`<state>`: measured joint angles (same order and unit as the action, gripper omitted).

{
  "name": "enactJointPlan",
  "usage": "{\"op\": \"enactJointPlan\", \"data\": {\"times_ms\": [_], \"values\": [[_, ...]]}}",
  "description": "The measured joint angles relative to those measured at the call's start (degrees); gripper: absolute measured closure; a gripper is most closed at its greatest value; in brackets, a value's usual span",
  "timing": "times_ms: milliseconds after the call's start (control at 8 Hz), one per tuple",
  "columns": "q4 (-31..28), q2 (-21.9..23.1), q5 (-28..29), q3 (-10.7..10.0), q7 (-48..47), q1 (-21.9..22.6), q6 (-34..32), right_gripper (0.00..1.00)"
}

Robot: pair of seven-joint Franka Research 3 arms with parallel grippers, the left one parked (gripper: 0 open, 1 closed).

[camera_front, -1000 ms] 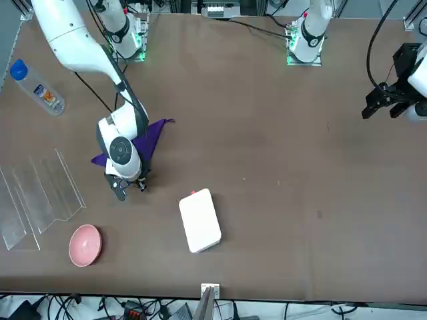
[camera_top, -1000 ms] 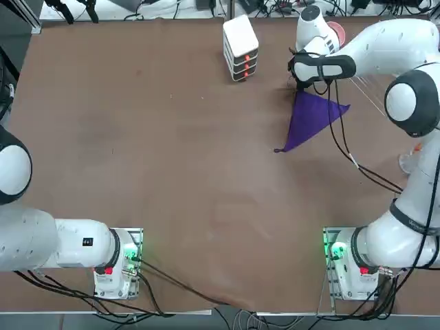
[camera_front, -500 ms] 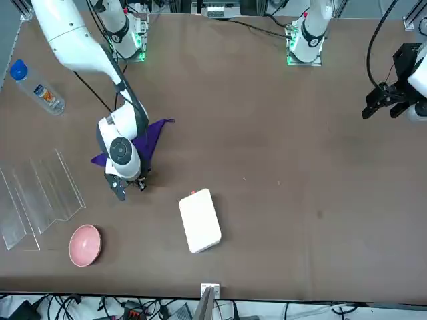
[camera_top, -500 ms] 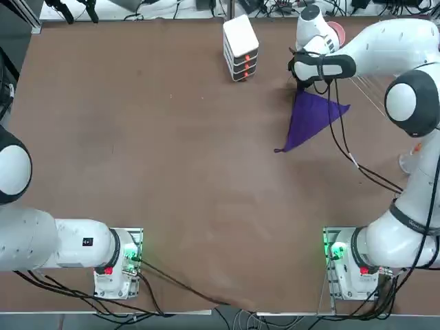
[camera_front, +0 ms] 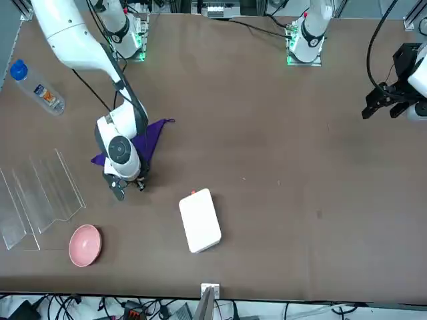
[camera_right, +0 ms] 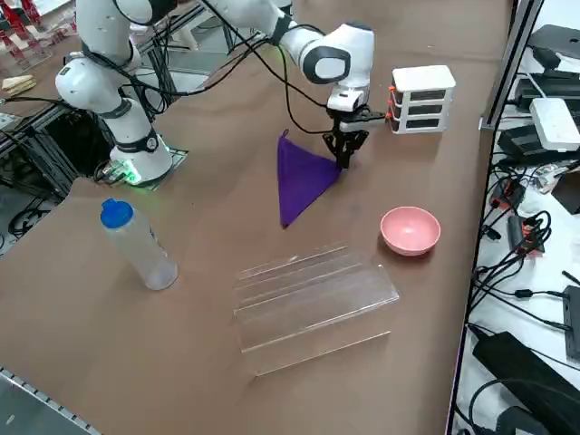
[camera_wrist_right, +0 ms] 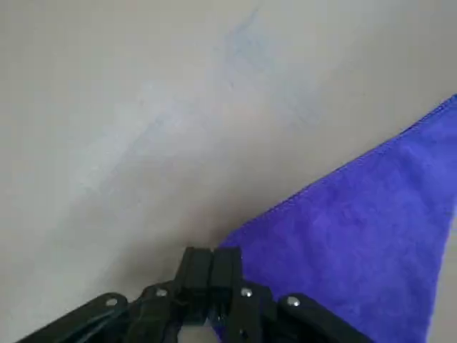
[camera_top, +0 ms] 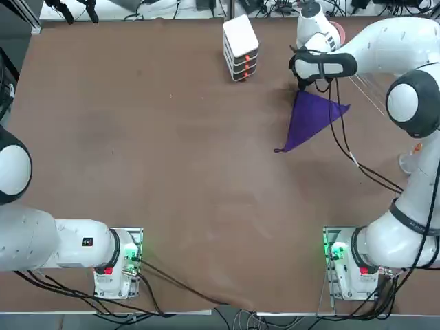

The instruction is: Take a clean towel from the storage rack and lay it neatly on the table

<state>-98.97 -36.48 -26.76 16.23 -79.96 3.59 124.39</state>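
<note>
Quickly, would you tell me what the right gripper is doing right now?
Right gripper: shut on a corner of the towel, down at the table.

The brown counter [camera_top: 172, 151] carries a purple towel [camera_top: 311, 118] lying as a flat triangle toward its far right part. Just beside the towel's right side sits the clear storage rack [camera_right: 308, 299], its slanted bars resting on the surface, with a pink bowl [camera_right: 410, 229] near the rack's far end. A white stacked box [camera_top: 240, 47] with orange marks stands at the far edge. A plastic bottle [camera_right: 136, 245] with a blue cap lies toward the right edge.
</note>
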Motion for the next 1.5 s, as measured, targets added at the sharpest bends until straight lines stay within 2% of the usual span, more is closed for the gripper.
{"op": "enactJointPlan", "data": {"times_ms": [250, 625, 875, 1125, 1500], "values": [[0.05, 0.57, 0.01, 0.30, 4.02, 0.00, -7.67, 0.98], [-0.65, 1.51, 0.22, 1.10, 12.81, 0.05, -15.74, 0.98], [-2.92, 4.42, 0.28, 1.09, 21.58, -0.79, -22.23, 0.98], [-7.94, 9.33, 1.63, 1.08, 29.72, -3.06, -25.74, 0.98], [-18.34, 16.82, 4.22, 1.06, 39.68, -7.13, -26.22, 0.98]]}}
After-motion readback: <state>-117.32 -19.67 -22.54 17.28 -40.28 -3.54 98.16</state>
